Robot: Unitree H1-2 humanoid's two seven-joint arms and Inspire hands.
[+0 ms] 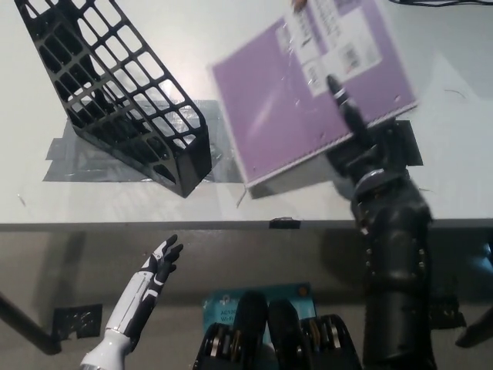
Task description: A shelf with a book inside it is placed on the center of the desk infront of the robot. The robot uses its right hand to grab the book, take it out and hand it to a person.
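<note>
One black lattice shelf (123, 92), one purple book (308, 85), one white desk (462, 177), two robot hands

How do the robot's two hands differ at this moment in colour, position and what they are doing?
The right hand is black; the left hand is white with dark fingers. The right hand is raised over the desk; the left hand hangs below the desk's front edge at the lower left. The right hand grips a purple book, tilted in the air, while the left hand holds nothing, fingers apart.
</note>
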